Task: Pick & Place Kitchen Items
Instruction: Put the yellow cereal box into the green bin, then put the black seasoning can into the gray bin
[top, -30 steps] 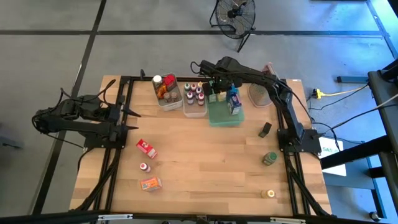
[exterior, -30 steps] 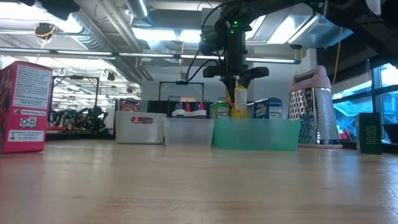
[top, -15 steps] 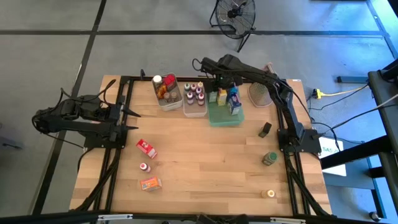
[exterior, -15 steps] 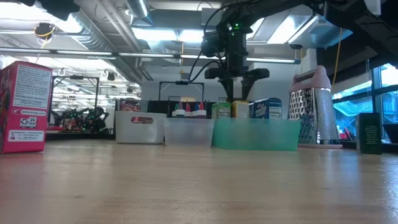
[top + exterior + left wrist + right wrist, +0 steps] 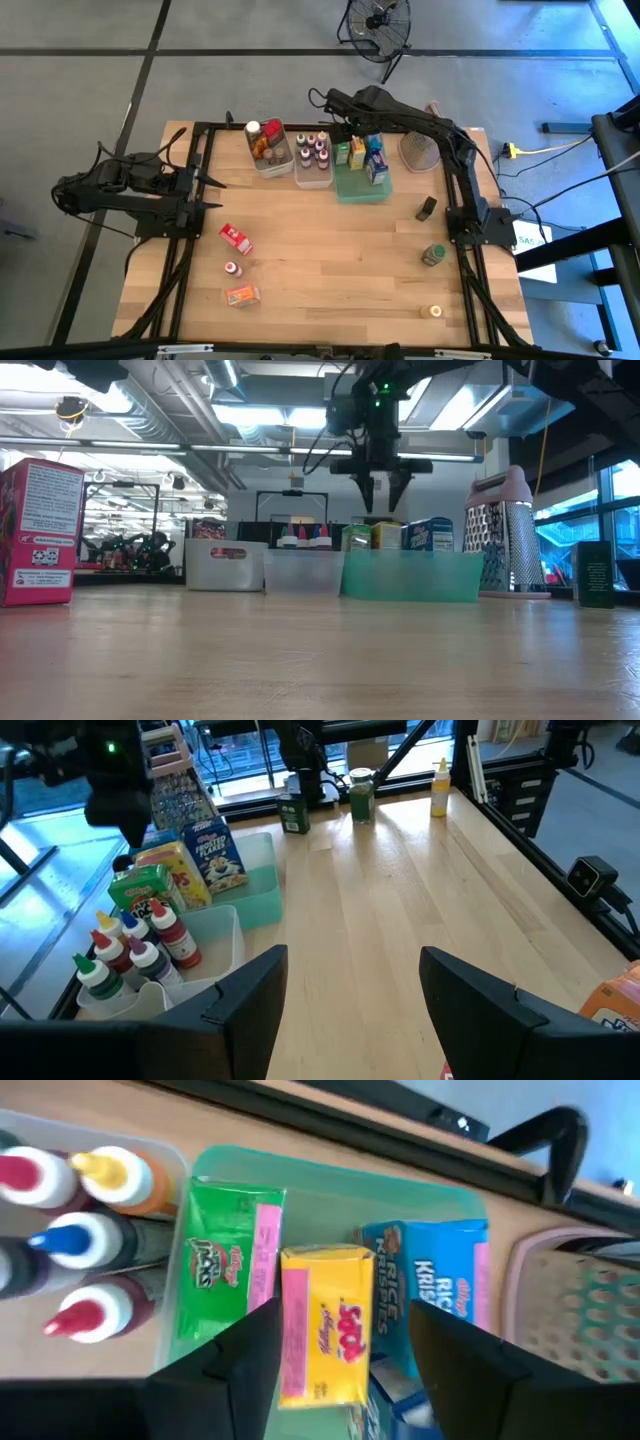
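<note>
Right hand (image 5: 380, 488) risen, open; yellow box (image 5: 326, 1323) released.

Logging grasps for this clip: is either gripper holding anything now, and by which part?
Nothing is held. The right gripper hangs open above the yellow box standing in the green tray; the left gripper is open and empty.

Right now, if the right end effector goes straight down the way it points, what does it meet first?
Probably the yellow box standing in the green tray; the open right end effector hangs directly above it.
</note>
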You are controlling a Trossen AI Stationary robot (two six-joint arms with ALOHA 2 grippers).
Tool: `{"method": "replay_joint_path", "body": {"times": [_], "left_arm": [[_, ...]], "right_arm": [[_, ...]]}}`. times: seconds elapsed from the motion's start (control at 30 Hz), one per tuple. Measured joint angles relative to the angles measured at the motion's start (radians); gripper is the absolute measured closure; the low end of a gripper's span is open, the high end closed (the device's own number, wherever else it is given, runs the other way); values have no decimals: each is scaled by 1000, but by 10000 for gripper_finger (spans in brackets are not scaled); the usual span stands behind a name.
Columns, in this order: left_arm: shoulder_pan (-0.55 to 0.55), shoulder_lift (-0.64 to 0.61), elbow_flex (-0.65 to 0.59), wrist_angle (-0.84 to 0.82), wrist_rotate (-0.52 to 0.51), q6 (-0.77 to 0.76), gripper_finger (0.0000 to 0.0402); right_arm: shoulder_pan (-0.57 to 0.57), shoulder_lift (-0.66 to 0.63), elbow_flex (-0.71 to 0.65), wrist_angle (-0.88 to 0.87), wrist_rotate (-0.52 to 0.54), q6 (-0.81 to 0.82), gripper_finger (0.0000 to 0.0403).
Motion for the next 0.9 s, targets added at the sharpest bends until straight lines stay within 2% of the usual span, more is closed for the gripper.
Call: {"method": "replay_joint_path", "body": {"times": [0.23,0.53,0.7,0.9], "left_arm": [[0,0,0,0,0,1,178],[0,0,0,2,-1,10,178],[0,0,0,2,-6,19,178],[0,0,0,2,-8,19,178]], "right_arm": [[64,-83,87,-37,-9,-34,186],[236,-161,229,-153,-4,-7,186],[332,-161,241,-187,-16,65,186],[393,-160,235,-187,-35,183,192]]}}
